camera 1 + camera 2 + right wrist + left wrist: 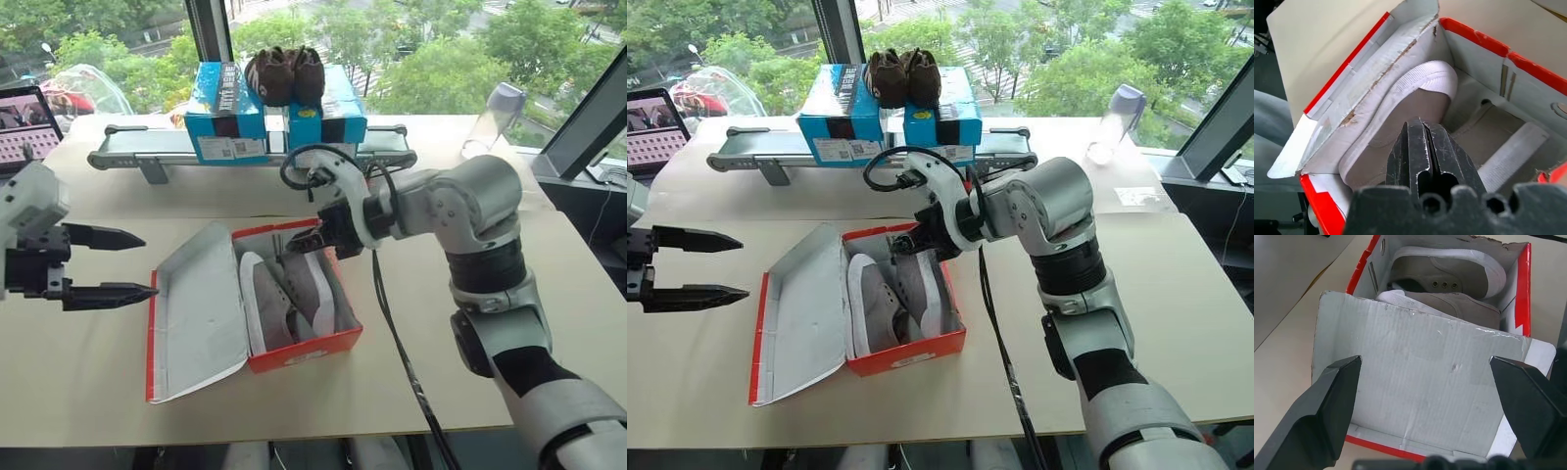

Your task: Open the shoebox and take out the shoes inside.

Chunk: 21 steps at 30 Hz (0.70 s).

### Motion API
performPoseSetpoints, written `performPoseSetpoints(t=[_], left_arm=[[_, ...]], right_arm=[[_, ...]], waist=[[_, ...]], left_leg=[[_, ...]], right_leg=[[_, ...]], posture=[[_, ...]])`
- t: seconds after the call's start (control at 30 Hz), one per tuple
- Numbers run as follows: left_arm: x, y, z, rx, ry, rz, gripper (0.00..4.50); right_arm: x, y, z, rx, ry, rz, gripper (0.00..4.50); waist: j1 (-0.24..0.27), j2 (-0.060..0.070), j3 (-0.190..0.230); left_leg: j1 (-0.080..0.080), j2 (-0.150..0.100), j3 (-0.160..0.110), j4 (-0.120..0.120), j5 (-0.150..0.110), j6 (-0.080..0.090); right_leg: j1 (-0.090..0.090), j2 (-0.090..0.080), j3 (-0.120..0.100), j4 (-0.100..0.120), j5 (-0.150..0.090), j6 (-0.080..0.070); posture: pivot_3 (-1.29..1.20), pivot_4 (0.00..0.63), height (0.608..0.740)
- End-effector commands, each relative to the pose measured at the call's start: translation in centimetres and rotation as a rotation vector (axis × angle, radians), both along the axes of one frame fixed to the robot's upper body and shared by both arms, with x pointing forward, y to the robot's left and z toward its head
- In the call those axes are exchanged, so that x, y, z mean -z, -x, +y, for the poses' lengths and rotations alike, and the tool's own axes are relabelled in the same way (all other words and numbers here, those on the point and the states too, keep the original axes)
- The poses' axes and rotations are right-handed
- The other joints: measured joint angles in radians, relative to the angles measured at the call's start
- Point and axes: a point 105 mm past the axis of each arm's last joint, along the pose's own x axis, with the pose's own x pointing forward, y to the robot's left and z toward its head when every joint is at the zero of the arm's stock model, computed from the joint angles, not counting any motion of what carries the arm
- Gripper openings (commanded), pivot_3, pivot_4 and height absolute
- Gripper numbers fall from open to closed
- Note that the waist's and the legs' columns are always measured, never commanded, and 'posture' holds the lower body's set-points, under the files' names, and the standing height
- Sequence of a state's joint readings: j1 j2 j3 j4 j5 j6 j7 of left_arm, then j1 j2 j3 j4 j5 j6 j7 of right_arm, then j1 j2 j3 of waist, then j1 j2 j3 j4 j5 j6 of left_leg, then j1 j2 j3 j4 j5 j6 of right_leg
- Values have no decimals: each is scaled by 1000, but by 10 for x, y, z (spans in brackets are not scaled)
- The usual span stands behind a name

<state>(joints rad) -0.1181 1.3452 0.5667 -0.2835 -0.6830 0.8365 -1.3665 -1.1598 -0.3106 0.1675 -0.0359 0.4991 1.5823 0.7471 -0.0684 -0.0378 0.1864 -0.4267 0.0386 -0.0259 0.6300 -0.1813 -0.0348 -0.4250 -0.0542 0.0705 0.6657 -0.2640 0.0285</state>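
Shoebox [294,352] lid open, both shoes [284,299] inside under my right tool [302,243], pinched together on nothing; left tool [127,264] spread apart beside lid.

I count one open red shoebox [294,348] holding two grey shoes [289,299], two blue boxes [269,117] at the far side, two dark brown shoes [284,73] atop them, and one clear bottle [495,117].
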Motion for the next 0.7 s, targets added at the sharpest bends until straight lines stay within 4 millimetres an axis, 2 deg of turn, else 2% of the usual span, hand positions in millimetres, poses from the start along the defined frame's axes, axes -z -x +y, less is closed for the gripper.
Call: performPoseSetpoints(t=[0.03,0.13,0.17,0.33,0.43,0.5,0.7], left_arm=[[-7,2,-4,21,-15,-39,4472],[-8,5,-6,36,-9,-30,4500],[-9,5,-6,39,-7,-31,4500],[-12,3,-9,50,0,-42,4500],[-11,0,-10,55,4,-47,4500],[-10,-1,-12,57,7,-51,4500],[-10,-3,-12,54,8,-55,4500]], right_arm=[[-24,7,-1,-41,-59,-39,0],[-24,6,-8,-23,-40,-29,749],[-24,5,-10,-13,-35,-28,1194],[-23,3,-11,-11,-30,5,2877],[-15,4,-7,-16,-35,55,3976],[-4,6,-6,-26,-37,114,4469],[27,4,-13,21,-7,226,4469]], waist=[[0,0,0],[-1,0,0],[-1,0,0],[-2,0,0],[-2,0,0],[-2,0,0],[-1,0,0]], left_leg=[[0,0,0,0,0,0],[0,0,0,0,0,0],[0,0,0,0,0,0],[0,0,0,0,0,0],[0,0,0,0,0,0],[0,0,0,0,0,0],[0,0,0,0,0,0]], right_leg=[[0,0,0,0,0,0],[0,0,0,0,0,0],[0,0,0,0,0,0],[0,0,0,0,0,0],[0,0,0,0,0,0],[0,0,0,0,0,0],[0,0,0,0,0,0]], posture=[[0,150,740],[0,150,740],[0,150,740],[0,150,740],[0,150,740],[0,150,740],[0,150,740]])
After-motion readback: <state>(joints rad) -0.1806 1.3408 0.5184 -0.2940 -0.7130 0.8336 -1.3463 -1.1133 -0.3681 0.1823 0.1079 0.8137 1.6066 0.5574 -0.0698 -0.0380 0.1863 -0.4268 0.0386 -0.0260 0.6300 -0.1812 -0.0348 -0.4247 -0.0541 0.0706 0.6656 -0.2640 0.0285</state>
